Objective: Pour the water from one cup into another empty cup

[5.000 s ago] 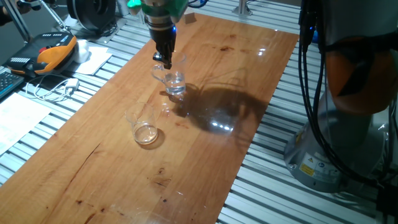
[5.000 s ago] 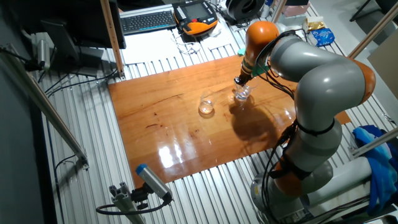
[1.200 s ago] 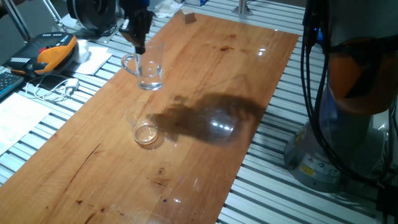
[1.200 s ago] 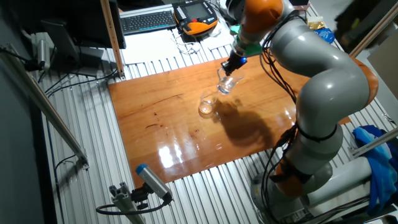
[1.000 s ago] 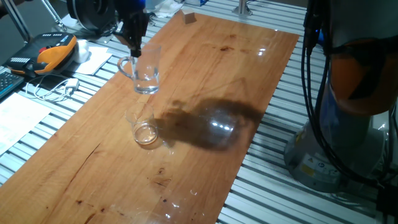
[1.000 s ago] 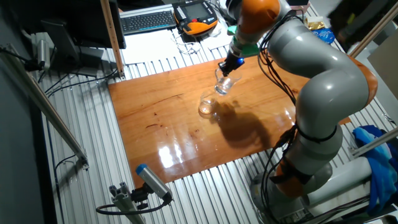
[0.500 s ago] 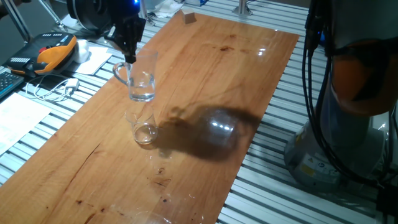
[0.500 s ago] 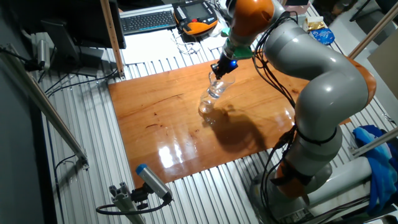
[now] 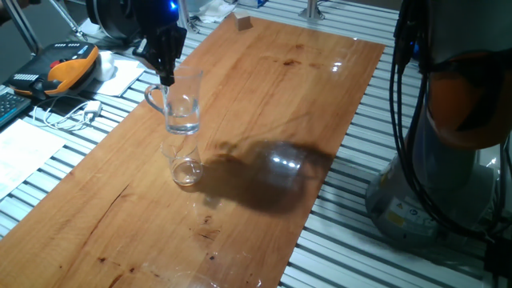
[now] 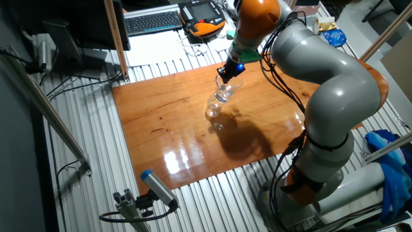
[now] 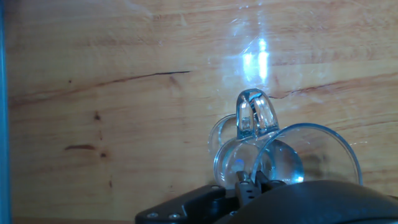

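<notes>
My gripper (image 9: 166, 75) is shut on the rim of the clear handled mug (image 9: 181, 108) and holds it upright in the air. A little clear water (image 9: 183, 123) lies in its bottom. The handleless glass tumbler (image 9: 186, 164) stands on the wooden board right below and in front of the mug. In the other fixed view the gripper (image 10: 227, 73) holds the mug (image 10: 223, 93) just above the tumbler (image 10: 212, 111). In the hand view the fingertips (image 11: 249, 183) pinch the glass rim, and the mug's loop handle (image 11: 254, 116) points away over the board.
A small wooden block (image 9: 242, 22) lies at the board's far end. An orange teach pendant (image 9: 70, 64), cables and papers lie on the slatted table left of the board. The arm's base (image 9: 448, 160) stands to the right. A keyboard (image 10: 153, 21) lies behind.
Over the last second the gripper carried the mug left and nearer to the tumbler, until it hangs right above it. In the last half second it barely moved.
</notes>
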`<state>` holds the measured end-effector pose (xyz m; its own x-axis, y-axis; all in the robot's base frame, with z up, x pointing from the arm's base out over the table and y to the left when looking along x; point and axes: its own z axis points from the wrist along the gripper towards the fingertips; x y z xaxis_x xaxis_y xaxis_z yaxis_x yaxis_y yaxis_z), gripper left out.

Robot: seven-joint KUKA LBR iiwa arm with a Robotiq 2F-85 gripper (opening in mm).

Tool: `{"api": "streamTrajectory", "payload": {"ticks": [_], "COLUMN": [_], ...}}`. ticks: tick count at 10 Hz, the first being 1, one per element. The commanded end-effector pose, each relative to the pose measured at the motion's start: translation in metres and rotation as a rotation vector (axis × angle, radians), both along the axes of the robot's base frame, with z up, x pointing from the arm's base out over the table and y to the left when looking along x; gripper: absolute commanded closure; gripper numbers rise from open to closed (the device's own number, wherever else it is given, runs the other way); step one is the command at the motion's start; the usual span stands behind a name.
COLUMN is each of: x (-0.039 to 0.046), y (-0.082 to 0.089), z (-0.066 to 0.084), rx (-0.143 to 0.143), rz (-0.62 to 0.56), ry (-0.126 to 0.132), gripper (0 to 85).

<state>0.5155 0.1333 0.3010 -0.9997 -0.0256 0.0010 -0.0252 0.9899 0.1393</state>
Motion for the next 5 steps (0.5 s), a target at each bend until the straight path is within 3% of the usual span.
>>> {"api": "streamTrajectory", "payload": {"ticks": [1,3,5], "x": [0.0000,0.0000,0.0000], "y": [0.0000,0.0000,0.0000], "z": [0.0000,0.0000,0.0000], "rx": [-0.012,-0.051,-0.032], "rz": [0.009,0.050,0.085], "ry": [-0.001,-0.009,-0.011], "gripper": [85.0,85.0,85.0]}}
